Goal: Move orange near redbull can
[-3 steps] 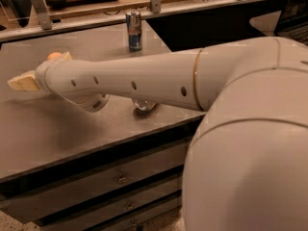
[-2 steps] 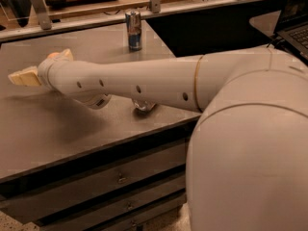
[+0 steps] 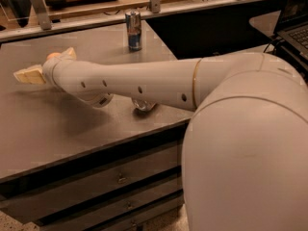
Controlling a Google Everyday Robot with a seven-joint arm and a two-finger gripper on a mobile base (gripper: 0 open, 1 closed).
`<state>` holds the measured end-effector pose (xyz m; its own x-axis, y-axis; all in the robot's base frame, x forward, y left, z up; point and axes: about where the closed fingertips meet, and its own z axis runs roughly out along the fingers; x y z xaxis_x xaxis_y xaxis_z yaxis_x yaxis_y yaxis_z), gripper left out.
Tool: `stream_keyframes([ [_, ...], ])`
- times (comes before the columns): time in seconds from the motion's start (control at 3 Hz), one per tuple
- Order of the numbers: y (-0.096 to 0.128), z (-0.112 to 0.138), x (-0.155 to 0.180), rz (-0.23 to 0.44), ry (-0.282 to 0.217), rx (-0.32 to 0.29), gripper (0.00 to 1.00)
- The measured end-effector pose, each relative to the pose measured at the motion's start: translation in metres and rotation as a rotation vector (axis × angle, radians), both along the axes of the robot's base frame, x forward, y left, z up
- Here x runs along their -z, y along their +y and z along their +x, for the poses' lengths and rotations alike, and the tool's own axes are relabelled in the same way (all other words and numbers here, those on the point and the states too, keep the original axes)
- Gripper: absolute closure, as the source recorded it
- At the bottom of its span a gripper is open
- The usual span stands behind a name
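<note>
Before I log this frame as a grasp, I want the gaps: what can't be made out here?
Orange: camera view shows only a sliver; the tool, at the table's left side, covers the rest.
Grasp: the tool is open, not holding the orange.
Shiny object under the arm: mostly hidden, cannot be identified.
Redbull can: markings too small to read.
Laptop: cut by the right edge.

We held our white arm [image 3: 144, 83] stretched out leftward, nearly level, from the bulky shoulder at right, with our gripper [image 3: 44, 64] at its far left end.
</note>
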<state>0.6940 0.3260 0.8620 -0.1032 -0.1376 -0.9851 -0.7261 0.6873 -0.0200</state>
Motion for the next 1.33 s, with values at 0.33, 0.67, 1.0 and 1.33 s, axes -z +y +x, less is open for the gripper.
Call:
stream_keyframes([
  [0.33,-0.004,0.022,0.008,-0.028,-0.005,0.016,0.02],
  [0.67,-0.007,0.037,0.016,-0.037,-0.004,0.025,0.25],
  [1.0,-0.003,0.045,0.019,-0.033,0.000,-0.003,0.48],
  [1.33,-0.012,0.039,0.012,-0.041,0.003,-0.033,0.70],
])
